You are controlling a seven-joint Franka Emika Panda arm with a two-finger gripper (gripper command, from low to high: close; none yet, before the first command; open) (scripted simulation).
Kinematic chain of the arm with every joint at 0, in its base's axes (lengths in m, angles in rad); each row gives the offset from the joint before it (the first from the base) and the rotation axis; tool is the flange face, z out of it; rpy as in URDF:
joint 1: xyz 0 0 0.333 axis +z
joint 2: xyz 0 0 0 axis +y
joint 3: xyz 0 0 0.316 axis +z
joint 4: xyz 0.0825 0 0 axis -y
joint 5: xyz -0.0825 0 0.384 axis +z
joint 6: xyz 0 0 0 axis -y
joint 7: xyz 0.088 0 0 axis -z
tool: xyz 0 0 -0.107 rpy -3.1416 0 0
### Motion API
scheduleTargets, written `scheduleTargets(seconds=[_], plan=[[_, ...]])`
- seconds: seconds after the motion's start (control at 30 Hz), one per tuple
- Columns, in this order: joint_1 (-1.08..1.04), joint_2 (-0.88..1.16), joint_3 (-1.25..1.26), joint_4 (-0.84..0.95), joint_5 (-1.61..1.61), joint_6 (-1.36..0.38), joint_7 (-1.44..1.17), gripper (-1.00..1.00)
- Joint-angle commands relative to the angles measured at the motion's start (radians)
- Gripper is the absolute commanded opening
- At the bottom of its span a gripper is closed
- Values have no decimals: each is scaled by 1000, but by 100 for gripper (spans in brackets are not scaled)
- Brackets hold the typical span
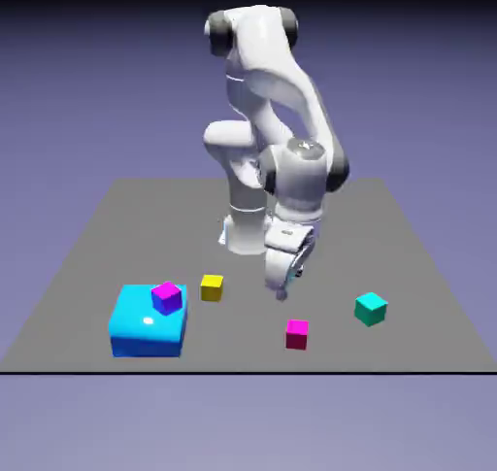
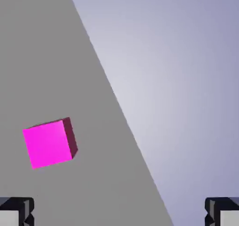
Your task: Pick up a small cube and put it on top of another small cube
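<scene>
The small pink-magenta cube point(image 1: 297, 333) rests on the grey table near its front edge; in the hand view this small cube point(image 2: 49, 142) lies left of centre, ahead of the fingers. The teal small cube point(image 1: 371, 308) sits to its right in the exterior view, apart from it. My gripper point(image 1: 282, 289) hangs well above the table, near its front edge and slightly left of the pink cube. Its fingertips point(image 2: 17, 210) stand wide apart at the hand view's bottom corners, open, with nothing between them.
A large flat bright-blue block point(image 1: 146, 325) sits at the exterior view's left with a magenta-topped, purple-sided cube point(image 1: 166, 295) on it. A yellow cube point(image 1: 212, 286) lies beside it. The table's front edge point(image 1: 248, 371) runs close to the pink cube.
</scene>
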Motion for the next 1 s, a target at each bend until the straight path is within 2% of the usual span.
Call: scheduleTargets(seconds=[0.0, 0.97], plan=[[-10, 36, 18, 29, -8, -36, -43, 0], [-295, 1087, 546, 883, -228, -1070, -1295, 0]])
